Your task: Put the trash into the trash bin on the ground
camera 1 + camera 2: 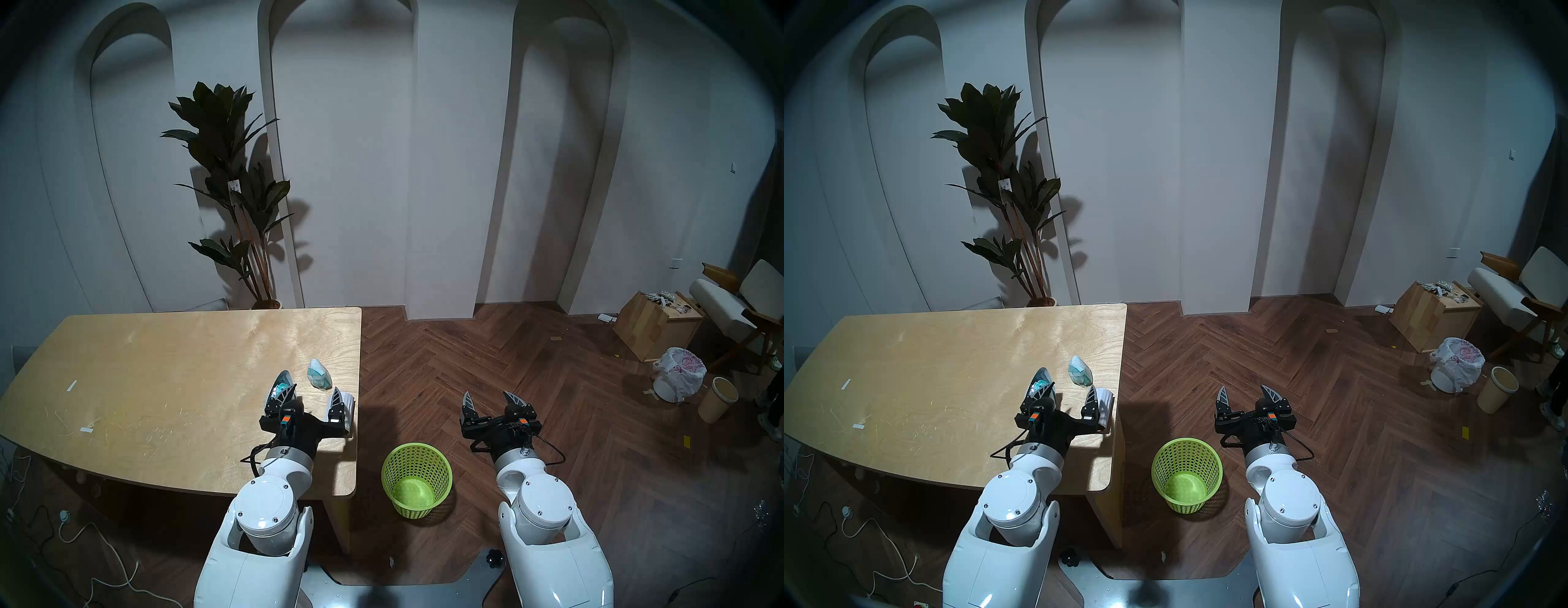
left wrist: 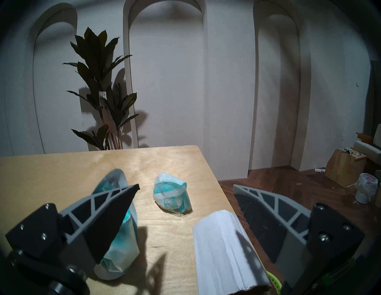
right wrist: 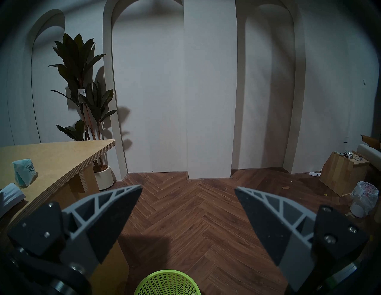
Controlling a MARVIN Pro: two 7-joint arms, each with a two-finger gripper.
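Three pieces of trash lie at the right end of the wooden table. The smaller clear-and-teal wrapper lies farthest from me. The bigger wrapper lies beside my left gripper's left finger. The flat white packet lies at the table's edge under its right finger. My left gripper is open and empty above them. My right gripper is open and empty over the floor. The lime-green trash bin stands on the floor between my arms, with nothing seen inside.
A white bucket with a white-and-pink bag, a tan cardboard cylinder, a wooden box and a chair stand at the far right. A potted plant stands behind the table. Cables lie on the floor at left.
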